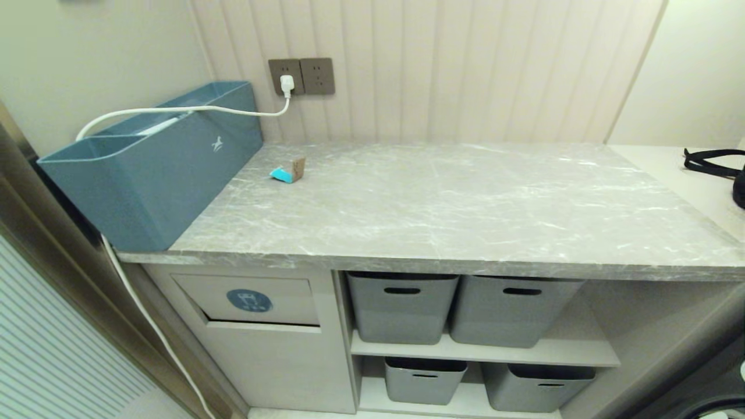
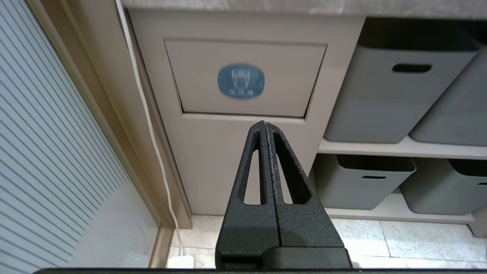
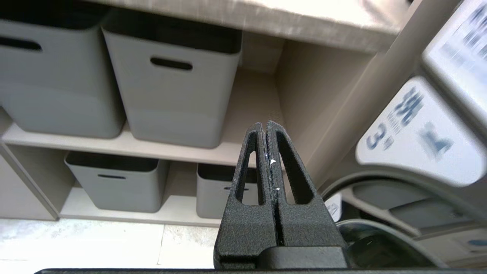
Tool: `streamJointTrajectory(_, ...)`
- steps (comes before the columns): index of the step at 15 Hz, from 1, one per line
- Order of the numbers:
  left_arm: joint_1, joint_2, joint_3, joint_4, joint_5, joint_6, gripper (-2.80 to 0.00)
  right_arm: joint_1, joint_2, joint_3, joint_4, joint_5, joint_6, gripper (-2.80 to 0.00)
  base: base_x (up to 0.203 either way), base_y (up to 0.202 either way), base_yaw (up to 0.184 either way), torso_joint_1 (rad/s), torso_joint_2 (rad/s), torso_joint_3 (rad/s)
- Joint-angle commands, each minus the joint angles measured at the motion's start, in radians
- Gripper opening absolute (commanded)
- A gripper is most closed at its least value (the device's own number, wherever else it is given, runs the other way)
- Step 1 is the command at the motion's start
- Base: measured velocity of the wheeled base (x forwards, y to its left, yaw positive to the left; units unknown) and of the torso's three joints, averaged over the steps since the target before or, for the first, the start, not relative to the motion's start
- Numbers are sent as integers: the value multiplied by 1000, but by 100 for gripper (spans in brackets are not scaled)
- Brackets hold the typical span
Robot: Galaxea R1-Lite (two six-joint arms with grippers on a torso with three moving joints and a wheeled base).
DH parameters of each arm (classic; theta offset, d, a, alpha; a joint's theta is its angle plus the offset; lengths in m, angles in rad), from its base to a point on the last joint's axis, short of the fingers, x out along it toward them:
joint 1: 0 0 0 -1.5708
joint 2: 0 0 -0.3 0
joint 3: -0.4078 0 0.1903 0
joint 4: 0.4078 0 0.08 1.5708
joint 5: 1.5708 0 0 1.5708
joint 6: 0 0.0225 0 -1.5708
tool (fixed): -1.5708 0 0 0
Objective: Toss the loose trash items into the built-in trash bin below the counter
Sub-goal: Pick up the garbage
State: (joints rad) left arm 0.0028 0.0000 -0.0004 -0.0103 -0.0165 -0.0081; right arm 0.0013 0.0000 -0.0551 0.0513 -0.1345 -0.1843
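While both grippers, left (image 2: 265, 123) and right (image 3: 265, 123), hang closed and empty below the counter (image 1: 465, 203), the scraps (image 1: 289, 171) lie upper left, bin (image 1: 250, 299) lower left.

Brown-and-turquoise trash scrap (image 1: 288, 172) on grey counter (image 1: 465, 203).

Grey marble-look counter (image 1: 442, 209) — teal box (image 1: 151, 169) at left, turquoise-and-brown scrap (image 1: 288, 172) just beside it.
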Motion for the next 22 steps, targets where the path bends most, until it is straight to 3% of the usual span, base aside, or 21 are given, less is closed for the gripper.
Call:
streamJointTrajectory(1, 0, 2, 3, 1, -1, 0, -280, 0, 2, -1, 0, -1, -1, -280, 0, 0, 0, 244, -527, -287)
streamJointTrajectory(9, 0, 3, 2, 0, 0, -15, -280, 0, 2, 0, 1, 3, 1, -280, 0, 0, 0, 258, -552, -293)
streamJointTrajectory(16, -3, 10, -38, -9, -21, -29, -280, 0, 2, 0, 2, 6, 20, -280, 0, 0, 0, 21, -36, -19)
streamJointTrajectory(19, -11, 213, -203, -17, -117, -33, -280, 0, 2, 0, 2, 6, 22, -280, 0, 0, 0, 0, 0, 0)
streamJointTrajectory(22, -28, 644, -425, -84, -240, -68, -280, 0, 2, 0, 2, 6, 22, -280, 0, 0, 0, 0, 0, 0)
